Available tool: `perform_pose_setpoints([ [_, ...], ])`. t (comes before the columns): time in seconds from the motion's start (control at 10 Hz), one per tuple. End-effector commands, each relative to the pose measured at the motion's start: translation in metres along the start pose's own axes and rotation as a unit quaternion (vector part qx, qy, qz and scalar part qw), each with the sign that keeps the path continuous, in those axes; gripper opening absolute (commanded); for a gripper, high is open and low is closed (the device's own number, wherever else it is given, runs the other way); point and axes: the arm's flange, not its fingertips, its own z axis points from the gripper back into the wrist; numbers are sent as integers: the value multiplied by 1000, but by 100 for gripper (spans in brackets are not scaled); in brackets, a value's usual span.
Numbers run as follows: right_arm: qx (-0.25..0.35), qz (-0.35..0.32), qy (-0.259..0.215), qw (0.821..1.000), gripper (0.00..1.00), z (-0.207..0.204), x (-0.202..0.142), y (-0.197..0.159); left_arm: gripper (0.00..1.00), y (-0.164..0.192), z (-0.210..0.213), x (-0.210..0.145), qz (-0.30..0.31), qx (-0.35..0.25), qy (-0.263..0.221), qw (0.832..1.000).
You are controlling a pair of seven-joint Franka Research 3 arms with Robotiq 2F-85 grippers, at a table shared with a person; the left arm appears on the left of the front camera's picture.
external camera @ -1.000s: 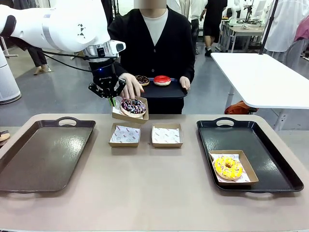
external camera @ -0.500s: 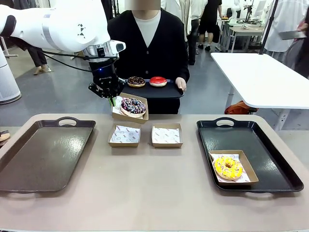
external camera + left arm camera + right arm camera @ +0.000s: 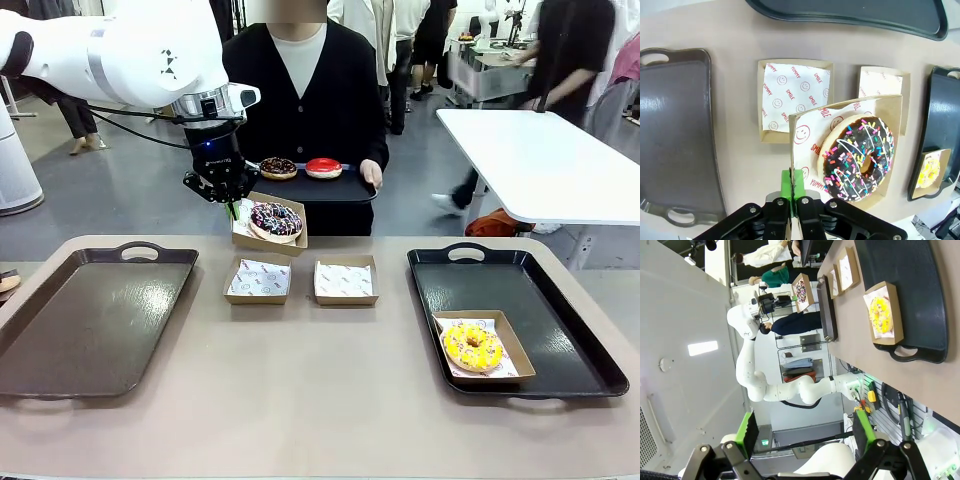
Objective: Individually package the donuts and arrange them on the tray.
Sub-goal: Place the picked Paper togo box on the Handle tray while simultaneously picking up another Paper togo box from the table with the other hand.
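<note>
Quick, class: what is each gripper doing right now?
Left gripper: shut on the edge of the box carrying the sprinkled chocolate donut.
Right gripper: open, holding nothing.

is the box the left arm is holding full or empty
Full: the cardboard box pinched by the left gripper holds a chocolate sprinkled donut on its white paper liner.

- My left arm (image 3: 120,50) comes in from the left, wrist pointing straight down.
- My left gripper (image 3: 232,207) (image 3: 795,186) pinches tight on a box (image 3: 272,248) rim.
- My right gripper (image 3: 805,432) is spread wide, rolled sideways.
</note>
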Motion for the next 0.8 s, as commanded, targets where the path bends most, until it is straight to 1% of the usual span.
perform_pose_setpoints([
  [0.0,-42,11,17,999,100,-14,16,14,1,12,7,-3,-8,-10,7,1000],
  [0.2,-104,15,39,994,100,-58,32,59,1,46,32,-22,-56,-51,19,997],
  [0.4,-173,29,58,983,100,-132,57,116,1,89,48,-55,-77,-76,21,994],
  [0.6,-226,50,59,971,100,-222,78,156,1,129,48,-87,-89,-98,23,991],
  [0.7,-255,60,56,963,100,-265,80,168,1,145,51,-106,-87,-98,25,991],
])
